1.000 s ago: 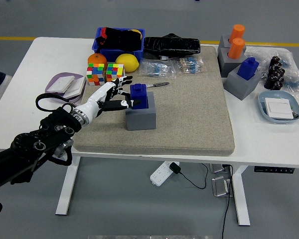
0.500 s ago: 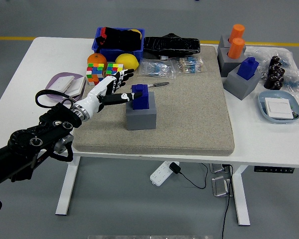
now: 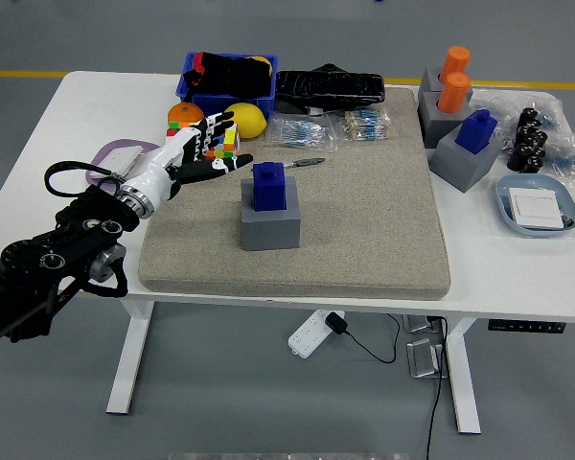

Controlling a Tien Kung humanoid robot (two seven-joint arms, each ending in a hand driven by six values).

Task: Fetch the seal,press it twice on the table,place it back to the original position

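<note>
One left hand [image 3: 199, 153] hovers with fingers spread wide and empty, left of the blue seal [image 3: 269, 185] standing on its grey block [image 3: 271, 228], apart from it.

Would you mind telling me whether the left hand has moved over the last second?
Yes. The left hand has drawn back up and left, away from the blue seal, which stays on its grey holder.

Blue seal [image 3: 269, 185] on grey block [image 3: 270, 227], beige mat [image 3: 364, 211], white table [image 3: 96, 105], multicoloured cubes [image 3: 226, 140].
</note>
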